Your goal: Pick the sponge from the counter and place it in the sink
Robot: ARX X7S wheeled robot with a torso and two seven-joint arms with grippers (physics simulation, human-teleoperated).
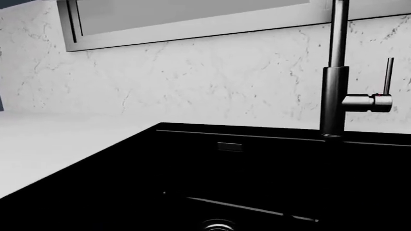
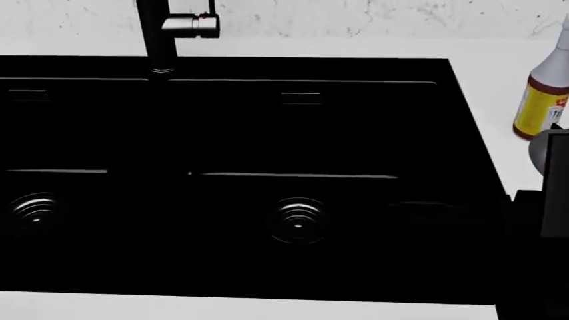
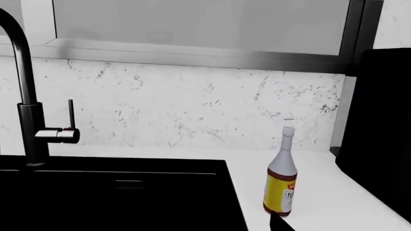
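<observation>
The sponge shows in no view. The black double-basin sink (image 2: pixel 462 133) fills the head view, with two ringed drains (image 2: pixel 298 220) and a black faucet (image 2: pixel 160 33) at the back. The sink also shows in the left wrist view (image 1: pixel 192 144) and the right wrist view (image 3: pixel 128 192). The white counter (image 2: pixel 507 73) surrounds it. My left gripper is out of view; its camera looks into the left basin over a drain (image 1: pixel 218 225). Of my right gripper only a dark tip (image 3: pixel 277 224) shows, next to the bottle, and dark arm parts (image 2: pixel 547 200) sit at the head view's right edge.
A yellow-labelled bottle (image 2: pixel 542 100) stands upright on the counter right of the sink, also in the right wrist view (image 3: pixel 280 185). A tall black block (image 3: pixel 378 144) stands at the counter's far right. A marbled wall (image 1: pixel 192 82) and a window frame (image 3: pixel 192 53) are behind.
</observation>
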